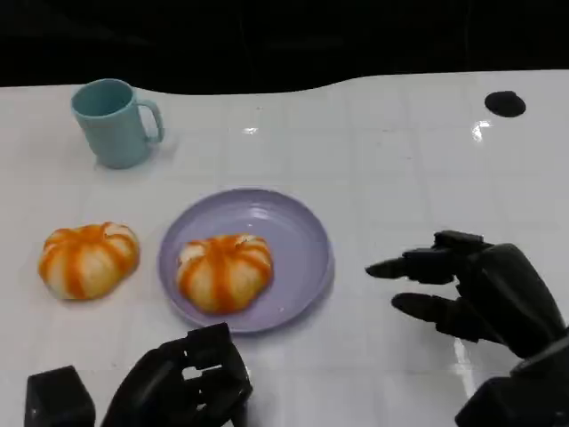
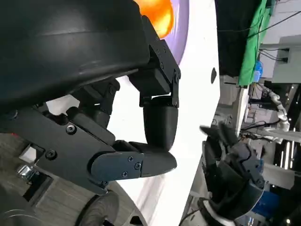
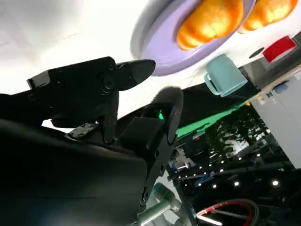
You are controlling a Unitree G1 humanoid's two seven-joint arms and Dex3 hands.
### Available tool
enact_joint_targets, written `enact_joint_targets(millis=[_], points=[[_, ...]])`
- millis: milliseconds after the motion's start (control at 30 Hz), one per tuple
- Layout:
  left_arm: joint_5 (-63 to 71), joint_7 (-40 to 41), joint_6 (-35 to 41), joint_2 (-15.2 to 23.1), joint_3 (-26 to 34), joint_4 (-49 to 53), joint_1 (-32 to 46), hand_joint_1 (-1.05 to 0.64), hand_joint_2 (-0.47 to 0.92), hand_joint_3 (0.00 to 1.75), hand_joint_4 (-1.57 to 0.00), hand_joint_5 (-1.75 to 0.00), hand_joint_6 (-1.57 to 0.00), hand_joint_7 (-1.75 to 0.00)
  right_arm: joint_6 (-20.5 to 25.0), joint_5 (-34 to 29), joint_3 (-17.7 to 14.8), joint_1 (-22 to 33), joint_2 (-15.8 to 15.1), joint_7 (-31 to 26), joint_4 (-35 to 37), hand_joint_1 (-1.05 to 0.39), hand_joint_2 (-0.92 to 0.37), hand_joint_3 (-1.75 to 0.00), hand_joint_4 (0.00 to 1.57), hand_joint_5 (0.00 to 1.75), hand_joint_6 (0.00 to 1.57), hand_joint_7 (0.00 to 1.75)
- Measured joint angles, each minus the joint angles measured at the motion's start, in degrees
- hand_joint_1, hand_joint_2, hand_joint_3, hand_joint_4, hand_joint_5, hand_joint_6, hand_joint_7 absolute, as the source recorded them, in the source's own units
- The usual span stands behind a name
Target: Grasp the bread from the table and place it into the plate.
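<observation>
Two round orange-and-white striped bread rolls seen from the head view: one roll (image 1: pixel 224 271) lying inside the shallow lavender round plate (image 1: pixel 302 222), a second roll (image 1: pixel 88 259) resting on the glossy white bench (image 1: pixel 400 160) just left of that plate, apart from its rim. Pale teal ceramic mug (image 1: pixel 114 122) standing upright farther back on the left, handle turned to the right. Small black round mark (image 1: pixel 505 103) near the far right edge. Left hand (image 1: pixel 182 382) low at the near edge just before the plate, fingers curled in, holding nothing; confirmed by the left wrist view, with fingers (image 2: pixel 160 125) folded inward over bare bench. Right hand (image 1: pixel 476 289) well right of the plate, fingers spread and pointing left, holding nothing. Plate, both rolls and mug also visible in the right wrist view.
</observation>
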Motion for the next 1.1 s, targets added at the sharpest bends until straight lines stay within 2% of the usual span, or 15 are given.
enact_joint_targets(millis=[133, 333, 500, 600, 767, 1000, 1100], points=[[0.0, 0.0, 0.0, -0.1, 0.0, 0.0, 0.0, -0.56, 0.67, 0.66, -0.79, -1.75, -0.77, -1.41, 0.1, -0.1, -0.7, 1.5, -0.6, -0.3, -1.6, -0.14, -0.54, -0.92, 0.88, 1.56, 0.87, 0.94], [0.0, 0.0, 0.0, -0.2, -0.1, 0.0, -0.1, -0.58, 0.67, 0.66, -0.79, -1.75, -0.76, -1.41, 1.3, 0.0, -2.3, 5.3, -1.9, 1.2, -5.6, -0.20, -0.47, -1.07, 0.87, 1.69, 0.79, 1.15], [0.1, 0.0, 0.0, -0.4, -0.2, 0.0, -0.1, -0.57, 0.67, 0.65, -0.78, -1.75, -0.76, -1.41, 5.1, -0.2, -2.8, 9.1, -1.9, 2.7, -10.7, -0.25, -0.44, -1.17, 0.86, 1.74, 0.69, 1.35], [0.1, 0.2, 0.1, -0.4, -0.2, -0.1, -0.1, -0.57, 0.67, 0.65, -0.78, -1.75, -0.76, -1.41, 7.2, -0.8, -2.9, 11.0, -1.9, 2.8, -13.2, -0.25, -0.45, -1.16, 0.86, 1.75, 0.64, 1.44], [0.1, 0.2, 0.4, -0.4, -0.2, -0.1, -0.1, -0.56, 0.67, 0.66, -0.78, -1.75, -0.76, -1.42, 8.9, -2.3, -2.7, 12.9, -1.4, 2.1, -14.1, -0.24, -0.49, -1.08, 0.85, 1.75, 0.62, 1.45], [0.0, 0.2, 0.4, -0.1, 0.1, -0.1, -0.3, -0.56, 0.66, 0.66, -0.78, -1.75, -0.76, -1.42, 7.0, -6.0, -1.9, 12.8, -0.9, -4.7, -9.6, -0.25, -0.52, -1.03, 0.85, 1.75, 0.65, 1.43], [0.0, 0.2, 0.4, -0.1, 0.1, 0.0, -0.5, -0.57, 0.66, 0.65, -0.79, -1.75, -0.76, -1.41, 5.3, -7.3, -1.7, 12.0, -0.9, -7.3, -7.1, -0.26, -0.56, -0.99, 0.84, 1.75, 0.64, 1.48]])
